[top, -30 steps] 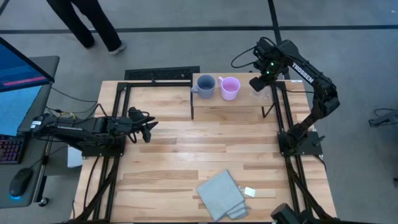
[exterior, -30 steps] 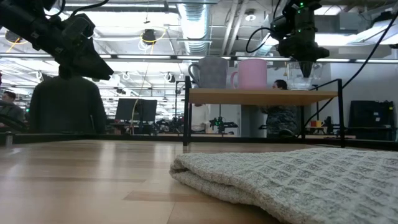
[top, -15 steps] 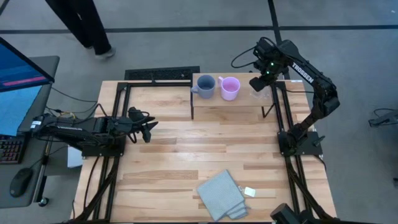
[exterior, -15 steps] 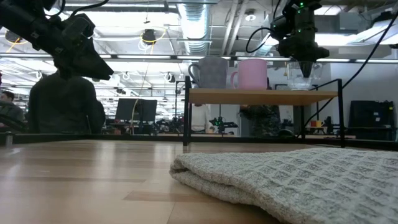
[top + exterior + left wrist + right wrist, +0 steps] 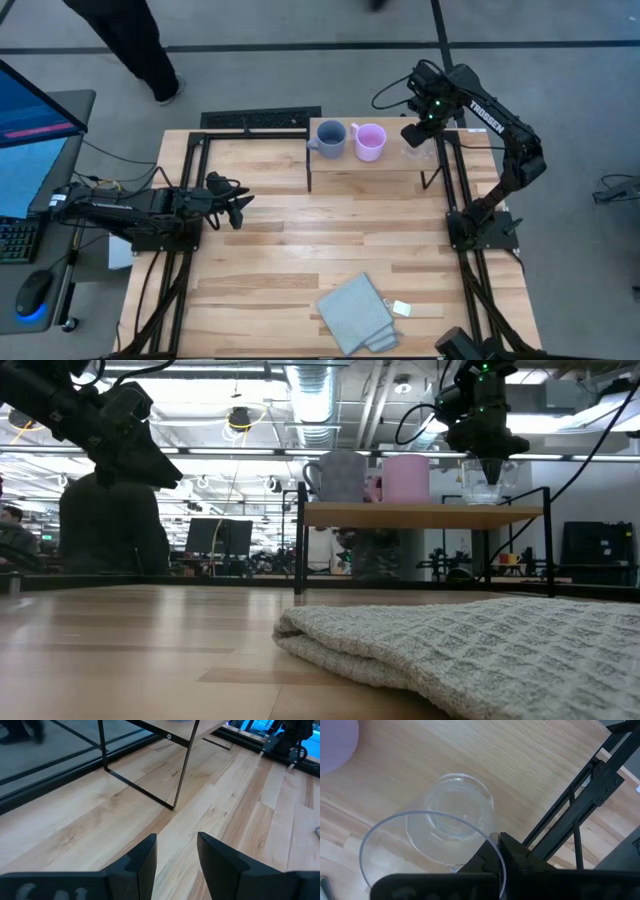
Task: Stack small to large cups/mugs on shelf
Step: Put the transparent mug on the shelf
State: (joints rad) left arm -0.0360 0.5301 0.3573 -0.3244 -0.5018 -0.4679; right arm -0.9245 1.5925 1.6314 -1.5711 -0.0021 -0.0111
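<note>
R jaws (image 5: 492, 851) sat nearly shut across the rim of the clear cup (image 5: 451, 822), one finger on the rim's near edge; whether they actually pinched the glass or just touched it couldn't be told. In the low view the R jaws (image 5: 489, 468) pointed straight down into the cup's (image 5: 484, 482) mouth, and the cup stood upright on the shelf (image 5: 420, 514), at the shelf's end nearest the R arm's base. From above, the R jaws (image 5: 419, 134) covered most of the cup (image 5: 424, 152).

Next along the shelf (image 5: 372, 170) from the R jaws, away from that arm, stood the pink mug (image 5: 370, 141), upright and apart from the clear cup. Beyond it, just beside, stood the blue-grey mug (image 5: 331, 138), handle turned away from the pink one. Low view showed the same row: pink mug (image 5: 406, 478), then blue-grey mug (image 5: 340, 477).

L jaws (image 5: 176, 860) stood part open, holding nothing, hovering above bare counter (image 5: 90, 830) and facing the shelf's black legs (image 5: 182, 767). From above, the L jaws (image 5: 238, 203) were well apart from the shelf, by the counter's (image 5: 300, 250) edge on the L arm's side.

Well apart from both jaws, a folded grey cloth (image 5: 354, 313) lay on the counter, with a small pale tag (image 5: 402, 308) just beside it. Past the counter a person's legs (image 5: 140, 45) showed on the floor.
</note>
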